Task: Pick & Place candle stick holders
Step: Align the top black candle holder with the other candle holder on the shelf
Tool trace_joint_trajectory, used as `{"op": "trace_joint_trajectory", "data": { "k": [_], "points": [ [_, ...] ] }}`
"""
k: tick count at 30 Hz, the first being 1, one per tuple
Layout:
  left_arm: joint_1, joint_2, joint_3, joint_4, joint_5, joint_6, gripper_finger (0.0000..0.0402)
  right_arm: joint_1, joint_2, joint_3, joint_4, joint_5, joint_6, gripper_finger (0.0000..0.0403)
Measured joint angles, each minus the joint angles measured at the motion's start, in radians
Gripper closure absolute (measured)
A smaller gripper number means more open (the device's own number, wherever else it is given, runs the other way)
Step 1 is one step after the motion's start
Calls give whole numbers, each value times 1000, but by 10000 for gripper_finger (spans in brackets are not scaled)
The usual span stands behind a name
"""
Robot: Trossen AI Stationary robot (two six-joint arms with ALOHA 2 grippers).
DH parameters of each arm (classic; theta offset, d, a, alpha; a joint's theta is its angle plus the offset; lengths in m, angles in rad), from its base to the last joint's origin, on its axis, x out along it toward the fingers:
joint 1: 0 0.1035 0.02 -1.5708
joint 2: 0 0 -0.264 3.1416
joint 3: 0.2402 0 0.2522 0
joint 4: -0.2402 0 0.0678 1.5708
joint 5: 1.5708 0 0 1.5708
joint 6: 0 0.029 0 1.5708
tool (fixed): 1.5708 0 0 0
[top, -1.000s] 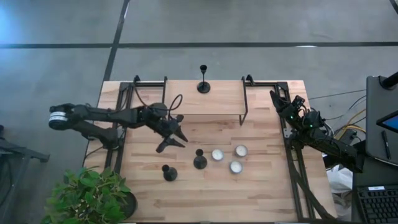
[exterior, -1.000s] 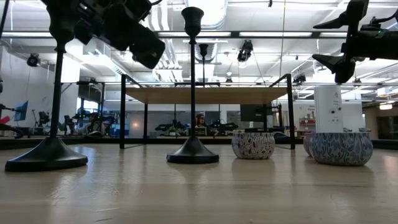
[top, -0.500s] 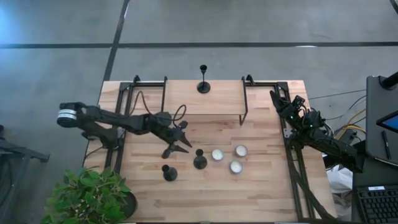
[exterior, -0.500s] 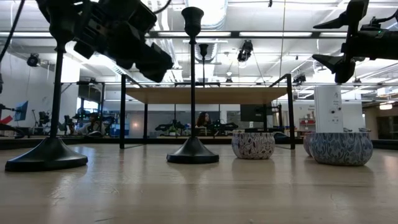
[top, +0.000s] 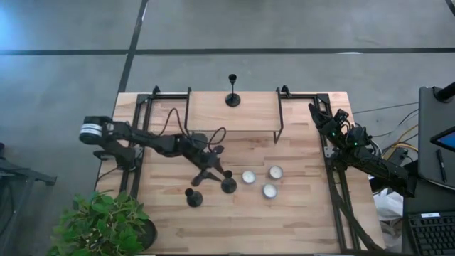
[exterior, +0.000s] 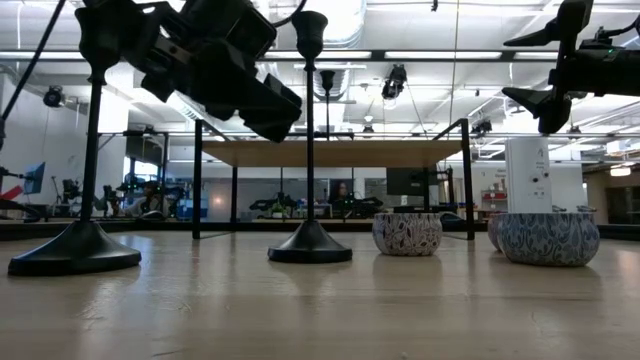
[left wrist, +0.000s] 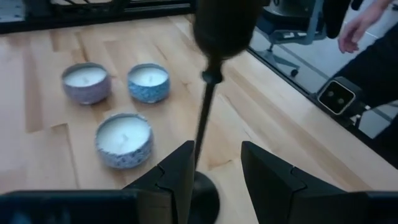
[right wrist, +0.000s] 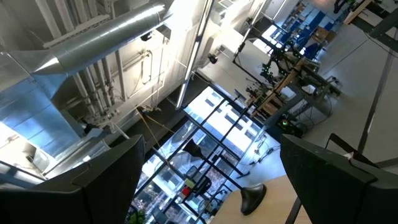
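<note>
Three black candle stick holders are in view. One (top: pixel 232 96) stands on its round base on the raised shelf (top: pixel 213 114) at the far side. Two stand on the table: one near the middle (top: pixel 228 183) and one nearer the left (top: pixel 193 197). My left gripper (top: pixel 213 174) is open and sits just left of the middle holder. In the left wrist view its fingers (left wrist: pixel 180 171) flank that holder's thin stem (left wrist: pixel 204 118) below the cup; no touch shows. My right gripper (exterior: pixel 550 70) is open, raised at the table's right edge.
Three small candle tins (top: pixel 248 176), (top: pixel 275 171), (top: pixel 269 190) stand right of the middle holder. The shelf's black posts (top: pixel 279 117) stand behind them. A potted plant (top: pixel 99 224) sits off the near left corner. A person's hand (left wrist: pixel 360 25) shows beyond the table.
My left gripper has gone down and toward the table's right and near edges, up to the middle candle stick holder. Its fingers keep the same gap. Nothing on the table has moved.
</note>
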Motion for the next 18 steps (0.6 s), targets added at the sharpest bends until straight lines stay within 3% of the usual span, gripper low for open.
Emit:
{"op": "trace_joint_trajectory", "data": {
  "k": [18],
  "points": [
    [-20, 40, 24, 3, -56, 66, 264, 0, 0, 0, -16, 0, 0, 37]
  ]
}}
